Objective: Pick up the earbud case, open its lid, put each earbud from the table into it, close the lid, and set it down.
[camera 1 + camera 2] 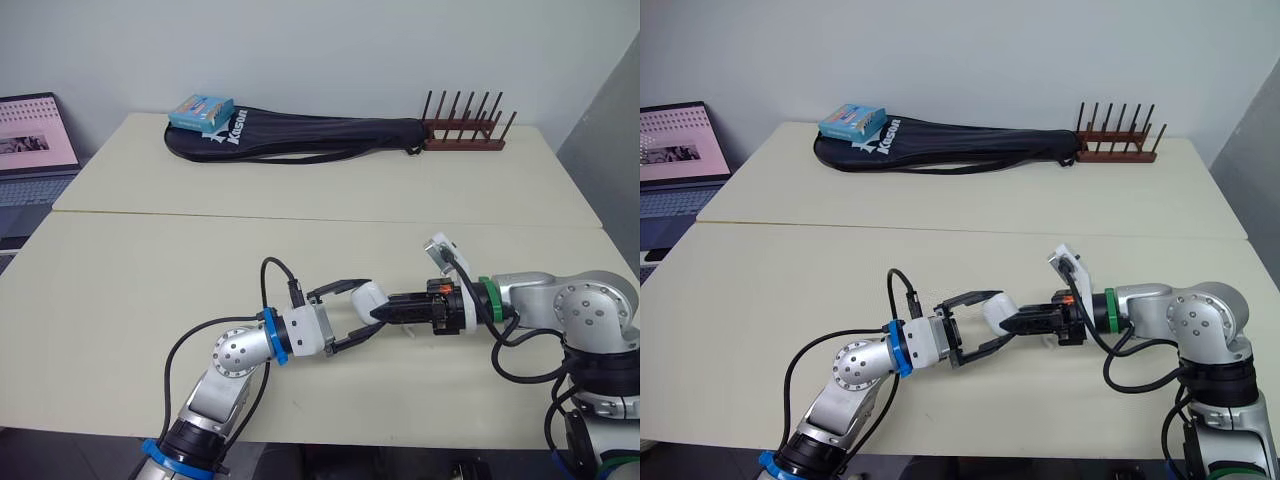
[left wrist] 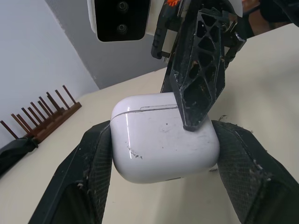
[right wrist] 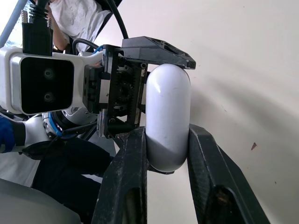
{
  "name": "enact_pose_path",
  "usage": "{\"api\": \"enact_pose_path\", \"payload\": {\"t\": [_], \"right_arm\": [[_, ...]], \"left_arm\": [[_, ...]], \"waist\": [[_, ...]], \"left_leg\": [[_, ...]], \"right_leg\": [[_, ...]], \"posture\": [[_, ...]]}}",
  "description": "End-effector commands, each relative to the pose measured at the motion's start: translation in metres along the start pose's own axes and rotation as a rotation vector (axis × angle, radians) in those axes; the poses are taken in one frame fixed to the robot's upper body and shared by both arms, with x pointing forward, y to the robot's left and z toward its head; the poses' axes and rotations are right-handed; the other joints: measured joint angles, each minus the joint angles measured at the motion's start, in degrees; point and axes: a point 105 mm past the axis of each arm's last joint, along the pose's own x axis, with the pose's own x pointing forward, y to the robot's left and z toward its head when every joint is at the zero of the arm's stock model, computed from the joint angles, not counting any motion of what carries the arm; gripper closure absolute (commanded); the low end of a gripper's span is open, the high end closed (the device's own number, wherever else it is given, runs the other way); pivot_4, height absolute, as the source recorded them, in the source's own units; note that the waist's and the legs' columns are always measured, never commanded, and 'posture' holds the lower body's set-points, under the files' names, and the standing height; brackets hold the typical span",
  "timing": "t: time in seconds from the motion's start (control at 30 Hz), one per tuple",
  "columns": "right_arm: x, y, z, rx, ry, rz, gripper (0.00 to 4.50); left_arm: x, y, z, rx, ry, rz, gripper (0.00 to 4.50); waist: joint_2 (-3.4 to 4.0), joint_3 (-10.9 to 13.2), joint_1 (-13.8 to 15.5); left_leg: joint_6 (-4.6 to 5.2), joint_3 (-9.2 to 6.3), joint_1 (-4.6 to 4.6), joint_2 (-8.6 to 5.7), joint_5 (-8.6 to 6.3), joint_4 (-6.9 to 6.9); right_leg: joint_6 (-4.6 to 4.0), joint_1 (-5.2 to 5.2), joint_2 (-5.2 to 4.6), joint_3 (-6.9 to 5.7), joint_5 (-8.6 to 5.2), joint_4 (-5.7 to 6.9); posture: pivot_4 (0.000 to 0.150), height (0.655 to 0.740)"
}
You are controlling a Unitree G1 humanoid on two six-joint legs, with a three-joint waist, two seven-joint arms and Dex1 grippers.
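Observation:
The white earbud case hangs just above the table's front middle, its lid closed with the seam showing. My left gripper reaches in from the left, and its two black fingers press the case's opposite sides. My right gripper comes from the right. In the right wrist view its fingers are shut on the rounded end of the earbud case. In the left wrist view, one right finger lies across the top of the case.
A long black racket bag lies along the far edge with a blue box on its left end. A brown peg rack stands at the far right. An open laptop sits off the table's left.

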Motion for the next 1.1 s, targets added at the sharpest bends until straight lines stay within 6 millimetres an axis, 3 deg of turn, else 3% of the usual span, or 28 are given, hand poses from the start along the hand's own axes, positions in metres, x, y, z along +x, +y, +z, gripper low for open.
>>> {"api": "enact_pose_path", "payload": {"t": [0.03,0.17,0.2,0.4,0.53,0.77,1.1], "right_arm": [[-0.001,0.006,0.007,-0.035,0.006,0.021,3.74],[-0.001,0.006,0.010,-0.053,0.013,0.018,3.74],[-0.001,0.005,0.011,-0.057,0.013,0.015,3.74],[-0.005,0.001,0.024,-0.186,0.025,-0.064,3.74],[-0.006,0.002,0.023,-0.526,0.145,-0.138,3.74],[-0.004,-0.003,0.017,-0.837,0.288,-0.165,3.74],[-0.002,-0.012,0.008,-0.894,0.319,-0.144,3.74]], "left_arm": [[0.002,0.008,0.012,0.021,-0.066,0.024,1.29],[-0.004,0.009,0.001,-0.003,0.001,-0.022,0.11],[-0.006,0.008,-0.002,-0.020,0.026,-0.041,0.03],[-0.035,0.020,-0.025,-0.337,0.255,-0.120,0.00],[-0.042,0.027,-0.029,-0.418,0.440,-0.215,0.00],[-0.014,0.037,-0.002,-0.473,0.431,-0.263,0.00],[0.006,0.033,0.004,-0.449,0.441,-0.363,0.00]], "waist": [[0.00,0.0,0.0],[0.00,0.0,0.0],[0.00,0.0,0.0],[0.03,0.0,-0.2],[0.01,0.2,-0.1],[-0.03,0.2,0.0],[-0.03,0.2,0.0]], "left_leg": [[0.00,0.00,0.00,0.00,0.00,0.00],[0.00,0.00,0.00,0.00,0.00,0.00],[0.00,-0.01,0.00,0.00,0.00,0.00],[0.00,-0.03,-0.01,0.05,0.00,-0.04],[0.00,-0.13,-0.09,0.04,0.00,-0.03],[-0.01,-0.27,-0.54,0.03,0.01,0.05],[-0.03,-0.52,-0.67,0.03,0.02,0.20]], "right_leg": [[0.00,0.00,0.00,-0.01,0.00,0.00],[0.00,0.00,0.00,-0.01,0.00,0.00],[0.00,-0.01,0.01,-0.02,0.00,0.00],[0.00,-0.09,0.06,0.00,0.00,0.01],[0.03,-0.11,0.06,-0.16,-0.02,-0.02],[0.06,-0.48,0.03,-0.20,-0.05,-0.03],[0.04,-0.58,0.03,-0.23,-0.03,0.05]], "posture": [[0.150,0.7157],[0.150,0.7157],[0.150,0.7157],[0.150,0.7157],[0.150,0.7157],[0.150,0.7157],[0.150,0.7157]]}}
